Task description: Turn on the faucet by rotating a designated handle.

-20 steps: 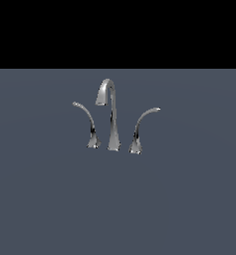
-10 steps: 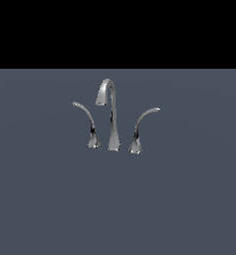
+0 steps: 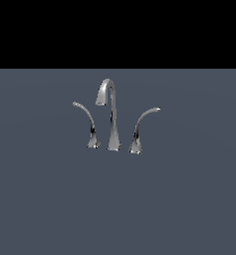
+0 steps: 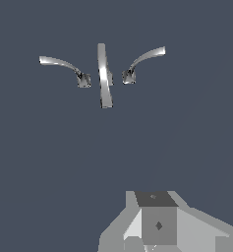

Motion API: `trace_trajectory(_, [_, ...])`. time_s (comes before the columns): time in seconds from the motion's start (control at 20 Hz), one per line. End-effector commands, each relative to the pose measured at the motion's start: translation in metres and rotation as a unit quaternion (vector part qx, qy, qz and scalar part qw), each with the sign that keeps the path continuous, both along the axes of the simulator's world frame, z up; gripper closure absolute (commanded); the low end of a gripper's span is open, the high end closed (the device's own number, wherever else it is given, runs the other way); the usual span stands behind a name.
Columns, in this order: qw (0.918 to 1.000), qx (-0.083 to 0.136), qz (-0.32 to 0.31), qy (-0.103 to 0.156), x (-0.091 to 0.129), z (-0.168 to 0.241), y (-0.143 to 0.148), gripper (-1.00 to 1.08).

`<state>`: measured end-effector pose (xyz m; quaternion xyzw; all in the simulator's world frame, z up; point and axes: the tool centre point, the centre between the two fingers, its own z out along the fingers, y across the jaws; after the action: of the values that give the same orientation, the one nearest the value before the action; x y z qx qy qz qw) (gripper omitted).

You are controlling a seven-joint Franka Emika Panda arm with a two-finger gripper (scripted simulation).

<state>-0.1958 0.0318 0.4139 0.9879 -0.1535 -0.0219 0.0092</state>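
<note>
The chrome faucet stands on the grey surface, with its tall gooseneck spout [image 3: 111,119] in the middle. The handle [image 3: 142,124] is the shorter lever at the exterior view's right, its thin tip arcing rightward. A mirror-image lever [image 3: 88,123] arcs leftward on the other side. In the wrist view the spout [image 4: 104,74], the handle [image 4: 143,60] and the other lever [image 4: 64,67] all show from above. My gripper [image 4: 157,224] shows only as a grey blocky body at the edge of the wrist view, well away from the faucet. Its fingers are not distinguishable. The arm is out of the exterior view.
A flat dark grey surface [image 3: 189,199] spreads around the faucet on all sides. A black background fills the top of the exterior view.
</note>
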Motion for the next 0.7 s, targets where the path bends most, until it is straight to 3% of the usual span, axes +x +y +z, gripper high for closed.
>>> trace_trajectory(0.0, [0.9994, 0.000, -0.033, -0.001, 0.012, -0.012, 0.002, 1.08])
trace_trajectory(0.35, [0.9920, -0.001, -0.126, -0.004, 0.048, -0.043, 0.003, 1.08])
trace_trajectory(0.65, [0.9786, -0.002, -0.205, -0.006, 0.079, -0.071, -0.002, 1.08])
